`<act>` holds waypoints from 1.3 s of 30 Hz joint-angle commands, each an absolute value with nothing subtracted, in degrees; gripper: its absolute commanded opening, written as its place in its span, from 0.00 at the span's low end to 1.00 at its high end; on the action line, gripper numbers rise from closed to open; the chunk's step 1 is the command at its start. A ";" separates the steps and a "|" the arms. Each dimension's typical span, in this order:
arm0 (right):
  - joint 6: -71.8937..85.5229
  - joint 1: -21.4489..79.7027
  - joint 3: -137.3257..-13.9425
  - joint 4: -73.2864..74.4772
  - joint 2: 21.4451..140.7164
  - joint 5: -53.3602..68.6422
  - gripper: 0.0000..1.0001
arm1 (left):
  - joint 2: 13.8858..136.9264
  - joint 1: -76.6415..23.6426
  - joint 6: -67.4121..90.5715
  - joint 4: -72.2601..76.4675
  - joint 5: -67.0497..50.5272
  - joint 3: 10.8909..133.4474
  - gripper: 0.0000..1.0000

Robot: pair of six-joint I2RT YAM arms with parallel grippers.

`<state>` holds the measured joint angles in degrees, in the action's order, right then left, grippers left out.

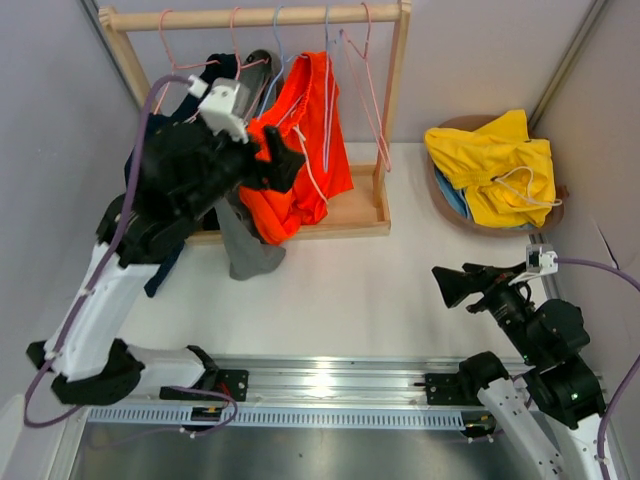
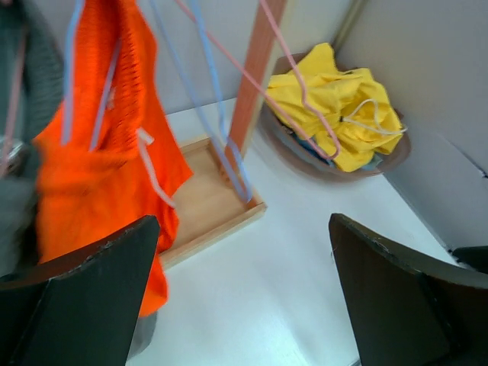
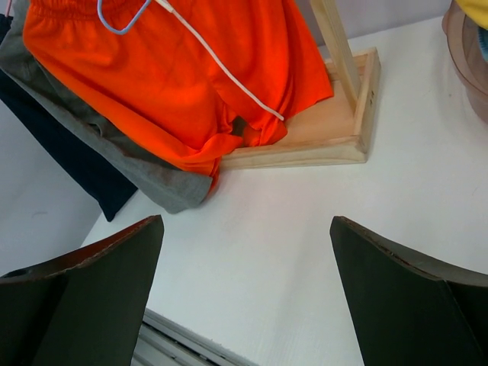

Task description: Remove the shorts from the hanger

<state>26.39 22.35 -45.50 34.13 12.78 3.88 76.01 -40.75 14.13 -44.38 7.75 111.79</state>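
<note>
1. The left gripper [image 2: 244, 229] stands wide open with nothing between its fingers. It is raised at the rack, in front of the orange shorts [image 2: 99, 168]. The orange cloth hangs just beyond the left finger [image 2: 84, 297] and goes down behind it, so I cannot tell if they touch.
2. The right gripper [image 3: 245, 225] is also wide open and holds nothing. It is raised over the white table [image 1: 380, 290], well apart from the rack, and it points toward the orange shorts.
3. The orange shorts hang on a blue wire hanger [image 2: 71, 76] on the wooden rack [image 1: 250, 15], above its base tray [image 3: 335, 130]. In the right wrist view the grey shorts [image 3: 114, 149] hang just beside them on the left, and the navy shorts [image 3: 76, 164] are beyond the grey.
4. The yellow shorts [image 1: 500, 165] lie crumpled in a brown basket [image 1: 455, 123] at the right. The light blue shorts [image 1: 450, 195] show only as a thin strip under them.
5. In the top view the left arm [image 1: 110, 290] covers much of the grey and navy pairs and part of the orange. The left wrist view is blurred at its left edge. The right wrist view cuts off the basket, except for its rim.
6. Only the top view shows both arms, but the left wrist view also shows the bare pink hangers [image 1: 365, 80]. Only the right wrist view shows the three hanging hems clearly. The left wrist view shows the white drawstring [image 2: 366, 107] of the yellow pair.
</note>
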 commanded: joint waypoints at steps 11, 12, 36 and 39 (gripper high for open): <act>26.63 16.96 -51.15 41.22 19.59 -4.04 0.99 | 66.44 -34.64 5.19 -45.97 20.32 102.75 0.99; 26.54 16.88 -51.24 41.22 19.77 -4.39 0.99 | 66.97 -32.89 4.84 -44.66 19.35 102.57 0.99; 25.05 16.87 -50.27 39.99 18.54 -1.76 0.99 | 92.37 -28.83 3.60 -43.59 12.57 129.46 0.98; 25.05 16.79 -50.19 39.90 18.46 -1.76 0.99 | 94.74 -28.57 3.60 -43.68 12.39 130.96 0.95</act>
<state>25.85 17.02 -49.01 41.34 18.87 -2.15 92.27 -29.50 4.47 -43.86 13.06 128.40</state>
